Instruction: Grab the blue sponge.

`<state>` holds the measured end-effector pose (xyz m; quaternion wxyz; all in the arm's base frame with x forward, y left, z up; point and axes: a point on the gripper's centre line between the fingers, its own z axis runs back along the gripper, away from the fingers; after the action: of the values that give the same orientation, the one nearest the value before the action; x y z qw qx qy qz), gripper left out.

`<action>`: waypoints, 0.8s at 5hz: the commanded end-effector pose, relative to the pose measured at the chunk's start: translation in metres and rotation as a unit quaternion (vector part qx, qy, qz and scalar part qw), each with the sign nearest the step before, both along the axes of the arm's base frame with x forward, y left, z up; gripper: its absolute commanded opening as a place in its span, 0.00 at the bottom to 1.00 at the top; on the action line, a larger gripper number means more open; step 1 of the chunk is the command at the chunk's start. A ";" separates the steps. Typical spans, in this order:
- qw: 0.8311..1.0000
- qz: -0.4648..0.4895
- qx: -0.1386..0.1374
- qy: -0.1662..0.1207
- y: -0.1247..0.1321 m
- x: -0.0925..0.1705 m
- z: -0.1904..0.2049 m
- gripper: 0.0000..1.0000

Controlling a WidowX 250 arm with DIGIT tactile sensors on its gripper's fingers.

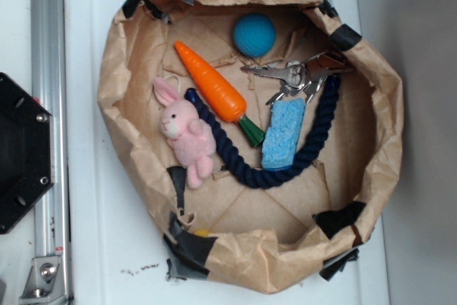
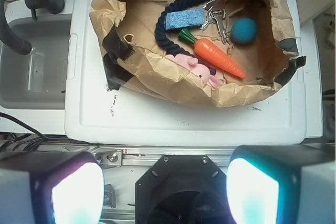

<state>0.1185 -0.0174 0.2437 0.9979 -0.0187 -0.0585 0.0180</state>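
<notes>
Closest to our wrist lens, the two fingertips [image 2: 79,195] of our gripper [image 2: 165,192] fill the bottom corners, glowing pale and standing wide apart with nothing between them. Between and just beyond them sits the black mount [image 2: 181,190] on its silver rail [image 2: 121,156], and we are well back from everything in the task.

Ahead of us lies the white lid surface [image 2: 157,119], and on it, farther out, the crumpled brown paper basin [image 2: 157,72] patched with black tape [image 2: 118,43]. Just over its near wall we see the pink bunny [image 2: 198,70], partly hidden by the paper. Beyond the bunny lies the orange carrot [image 2: 218,59], its green stub pointing toward our left. Past the carrot's green end, at the far side of the basin and a little right of our centre line, rests the blue sponge [image 2: 184,19], lying flat. The dark navy rope [image 2: 160,32] curves around its left end and far side, touching it. At the sponge's right end a bunch of keys [image 2: 214,17] lies against it, and farther right sits the teal ball [image 2: 244,30].

From the exterior view, the sponge [image 1: 283,133] lies inside the rope's curve [image 1: 243,166], beside the carrot's green tip [image 1: 251,132], with the keys [image 1: 296,73] at its upper end. Our gripper itself is out of that frame.
</notes>
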 end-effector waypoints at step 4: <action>0.970 0.225 -0.076 -0.058 0.038 0.110 -0.062 1.00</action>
<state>0.2266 0.0165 0.1755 0.9615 -0.0804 -0.1018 0.2423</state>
